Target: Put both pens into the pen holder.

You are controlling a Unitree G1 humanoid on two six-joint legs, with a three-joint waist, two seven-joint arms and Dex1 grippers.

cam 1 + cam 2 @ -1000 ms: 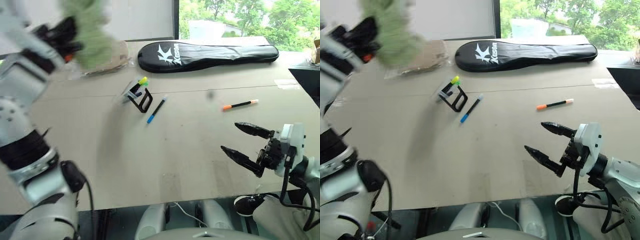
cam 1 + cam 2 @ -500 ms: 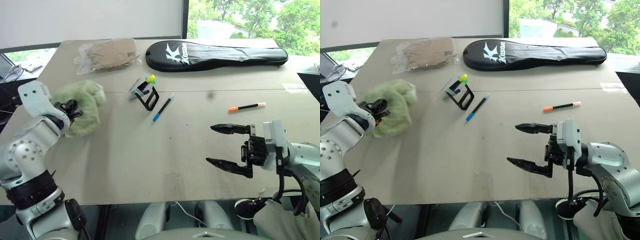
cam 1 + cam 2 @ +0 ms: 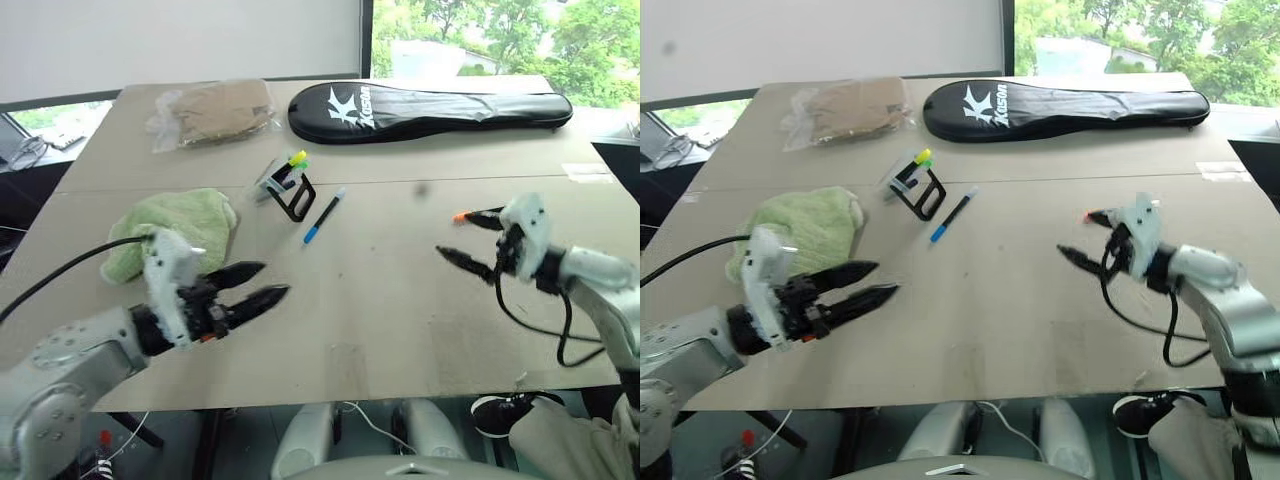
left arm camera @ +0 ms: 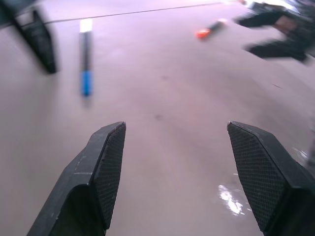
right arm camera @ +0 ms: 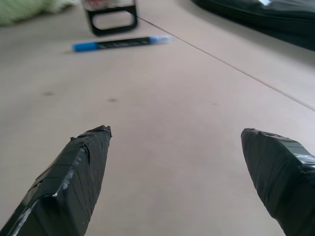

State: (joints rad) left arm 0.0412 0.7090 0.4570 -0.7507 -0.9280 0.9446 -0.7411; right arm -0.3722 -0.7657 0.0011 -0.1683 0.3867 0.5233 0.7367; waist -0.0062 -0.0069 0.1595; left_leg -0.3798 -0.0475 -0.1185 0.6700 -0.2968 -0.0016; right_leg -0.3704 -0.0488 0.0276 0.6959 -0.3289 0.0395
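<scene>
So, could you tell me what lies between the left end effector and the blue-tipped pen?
Only bare tabletop separates the left end effector from the blue-tipped pen, as the left wrist view shows.

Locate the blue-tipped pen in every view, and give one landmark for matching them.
Left eye view: blue-tipped pen lies just right of the pen holder.
Right eye view: same spot.
Left wrist view: upper left.
Right wrist view: upper left.
Shared landmark: the pen holder beside it.
</scene>
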